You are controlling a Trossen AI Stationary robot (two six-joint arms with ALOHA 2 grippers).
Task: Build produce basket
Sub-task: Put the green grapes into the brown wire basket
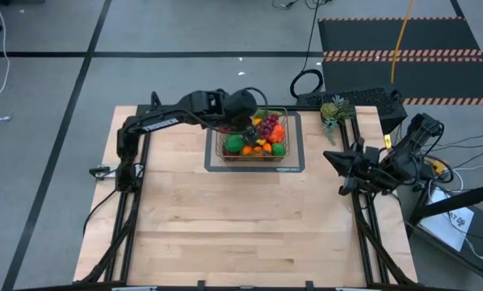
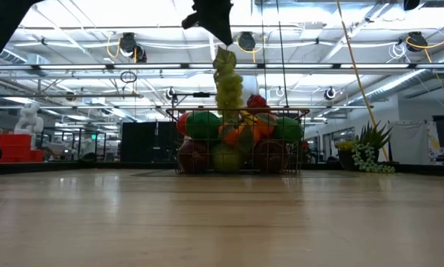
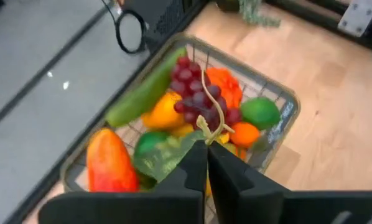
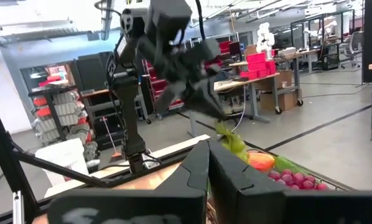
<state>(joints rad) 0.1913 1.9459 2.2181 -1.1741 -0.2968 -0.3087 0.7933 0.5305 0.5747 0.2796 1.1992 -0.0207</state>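
Only one text reads clearly in any view. The mat (image 1: 293, 169) under the basket carries small light lettering at its near edge, "amazon basics". White lettering runs along the left arm (image 1: 162, 123), illegible.

The right gripper (image 4: 208, 163) fills the foreground, its two dark jaws pressed together. Beyond it the other dark arm's left gripper (image 4: 206, 107) hangs closed on a yellowish-green bunch of toy grapes (image 4: 232, 143) above an orange fruit (image 4: 259, 160) and purple-red grapes (image 4: 295, 179). Red bins (image 4: 260, 63) stand on desks behind.
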